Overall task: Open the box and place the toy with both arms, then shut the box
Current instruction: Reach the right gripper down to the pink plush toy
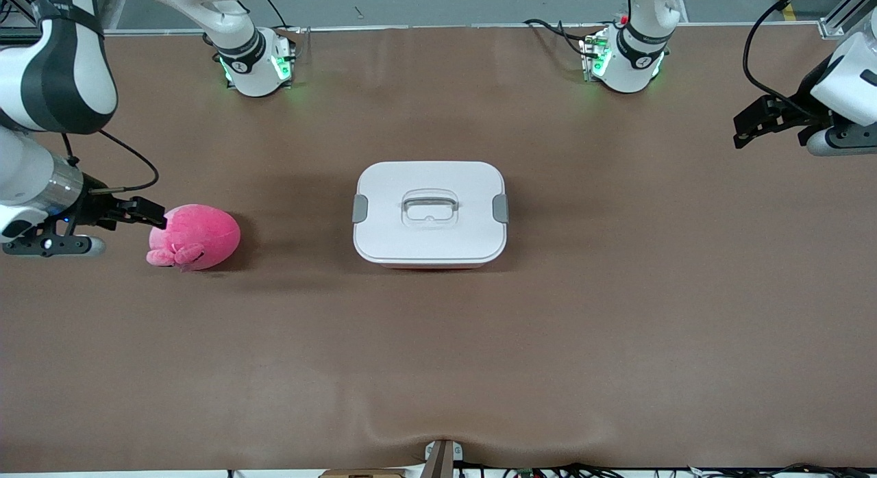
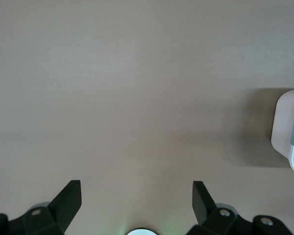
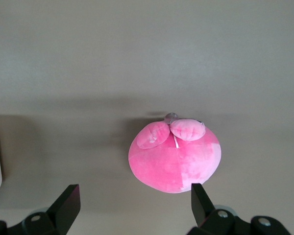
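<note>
The box [image 1: 429, 214] stands in the middle of the table with its white lid on and a grey clip [image 1: 360, 208] at each end; its corner shows in the left wrist view [image 2: 290, 132]. The pink toy [image 1: 199, 237] lies on the cloth toward the right arm's end of the table. My right gripper [image 1: 152, 215] hangs open well above the toy's level, touching nothing; in its wrist view the toy [image 3: 174, 156] lies ahead of the open right gripper [image 3: 134, 196]. My left gripper [image 1: 743, 127] waits open over bare cloth at the left arm's end, seen open in the left wrist view [image 2: 136, 193].
A brown cloth [image 1: 438, 341] covers the whole table and wrinkles slightly near the front edge [image 1: 445, 433]. The two arm bases [image 1: 257, 67] [image 1: 627, 64] stand along the edge farthest from the front camera. A small bracket [image 1: 442, 457] sits at the nearest edge.
</note>
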You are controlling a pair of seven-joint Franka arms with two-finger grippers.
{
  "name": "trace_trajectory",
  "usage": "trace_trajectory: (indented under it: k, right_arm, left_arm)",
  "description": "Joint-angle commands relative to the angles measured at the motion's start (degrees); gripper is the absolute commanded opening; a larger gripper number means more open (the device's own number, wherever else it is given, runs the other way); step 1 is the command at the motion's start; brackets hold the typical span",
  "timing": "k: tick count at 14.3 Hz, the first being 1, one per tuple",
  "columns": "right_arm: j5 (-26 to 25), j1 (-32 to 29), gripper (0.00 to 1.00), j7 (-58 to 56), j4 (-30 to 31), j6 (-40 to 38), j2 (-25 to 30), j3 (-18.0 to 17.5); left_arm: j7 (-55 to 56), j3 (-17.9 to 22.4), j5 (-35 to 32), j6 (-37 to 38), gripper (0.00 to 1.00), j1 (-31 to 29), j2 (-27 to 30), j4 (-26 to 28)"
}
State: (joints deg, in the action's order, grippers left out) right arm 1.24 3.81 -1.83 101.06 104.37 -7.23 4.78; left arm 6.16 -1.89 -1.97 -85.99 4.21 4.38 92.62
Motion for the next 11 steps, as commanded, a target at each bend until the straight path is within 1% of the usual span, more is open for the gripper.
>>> trace_trajectory:
  k: [1,4,6,9,11]
  right_arm:
    - [-0.18,1.64,1.00,0.68,0.20,0.39,-1.38,0.49]
    - [-0.19,1.73,1.00,0.68,0.37,0.74,-3.05,0.49]
    - [-0.45,2.08,1.00,0.42,1.94,2.66,-3.41,0.50]
    - [-6.93,4.62,1.00,0.16,3.53,5.92,-5.16,0.41]
    - [-7.39,4.98,1.00,-1.15,3.36,7.67,-6.83,0.41]
  left_arm:
    - [0.16,-0.04,0.47,0.29,1.00,-0.08,-0.77,-1.22]
    - [3.40,-0.48,0.47,0.29,1.00,0.27,-0.95,-1.13]
    - [5.78,-0.66,0.47,0.29,1.00,0.88,-1.04,-1.13]
    - [6.58,-1.01,0.56,0.29,1.00,0.89,-1.04,-1.13]
    - [8.15,-1.09,1.00,0.29,1.00,0.97,-1.12,-1.04]
